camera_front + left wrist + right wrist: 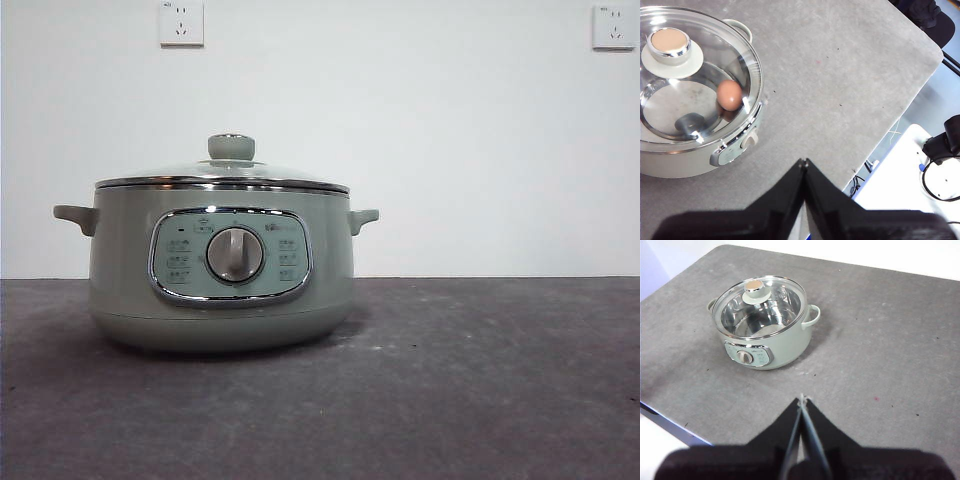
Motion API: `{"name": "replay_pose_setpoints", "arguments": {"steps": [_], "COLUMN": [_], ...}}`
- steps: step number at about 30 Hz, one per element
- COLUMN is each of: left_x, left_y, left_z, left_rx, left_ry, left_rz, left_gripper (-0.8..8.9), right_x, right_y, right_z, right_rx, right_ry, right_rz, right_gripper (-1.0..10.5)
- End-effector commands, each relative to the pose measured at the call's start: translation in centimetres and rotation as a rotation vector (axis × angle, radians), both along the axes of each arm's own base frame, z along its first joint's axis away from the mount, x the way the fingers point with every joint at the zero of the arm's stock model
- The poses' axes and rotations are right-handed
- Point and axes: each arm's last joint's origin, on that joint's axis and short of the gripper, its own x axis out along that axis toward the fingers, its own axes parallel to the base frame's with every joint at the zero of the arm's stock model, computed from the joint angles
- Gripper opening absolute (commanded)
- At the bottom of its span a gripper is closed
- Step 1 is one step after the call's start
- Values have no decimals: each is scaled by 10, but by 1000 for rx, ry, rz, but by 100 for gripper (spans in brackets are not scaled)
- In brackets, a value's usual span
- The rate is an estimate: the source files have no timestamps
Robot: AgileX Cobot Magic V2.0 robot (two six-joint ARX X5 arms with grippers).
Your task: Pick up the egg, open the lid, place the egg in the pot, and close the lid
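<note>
We note the pot (pixel 220 270) standing on the grey table (pixel 480 380), squat and sage-green, a small handle out on each side. Its front carries a chrome-framed panel (pixel 230 256) with a round dial (pixel 235 255) in the middle.

The lid (pixel 225 178) sits on the pot: shallow glass dome, shiny chrome rim, green knob (pixel 231 147) on top (from above the knob's cap looks tan with a chrome ring). It rests level and closed all round the rim.

The egg (pixel 730 95) we see only from the left wrist, through the glass: smooth, orange-brown, roundish, lying inside the pot on the steel floor, close to the wall on the dial side. From the front it is hidden by the pot's wall.

Left gripper (pixel 804 162): jaws pressed together tip to tip, nothing between them, high above the table, back from the pot. Right gripper (pixel 802 399): jaws likewise closed and empty, held well back from the pot and high enough to take in the whole of it.

On the wall behind we count two white sockets (pixel 181 23).
</note>
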Motion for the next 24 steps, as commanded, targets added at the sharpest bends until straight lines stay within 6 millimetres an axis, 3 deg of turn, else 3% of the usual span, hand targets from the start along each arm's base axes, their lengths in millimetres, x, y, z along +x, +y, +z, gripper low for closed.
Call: {"name": "replay_pose_setpoints", "arguments": {"steps": [1, 13, 20, 24], "left_x": [0, 3, 4, -10], "left_y": [-1, -2, 15, 35], "left_z": [0, 2, 30, 25], "left_rx": [-2, -1, -15, -58], "left_ry": [-4, -41, -478, -675], "left_rz": [-4, 2, 81, 175], "left_gripper": [-5, -4, -4, -4], "right_x": [-1, -1, -1, -1], "right_y": [-1, -1, -1, -1], "right_z": [-3, -3, -3, -3], "right_rx": [-9, -9, -9, -9], "right_ry": [27, 27, 27, 27], "right_rz": [-10, -10, -10, -10], "right_gripper": [2, 1, 2, 1]}}
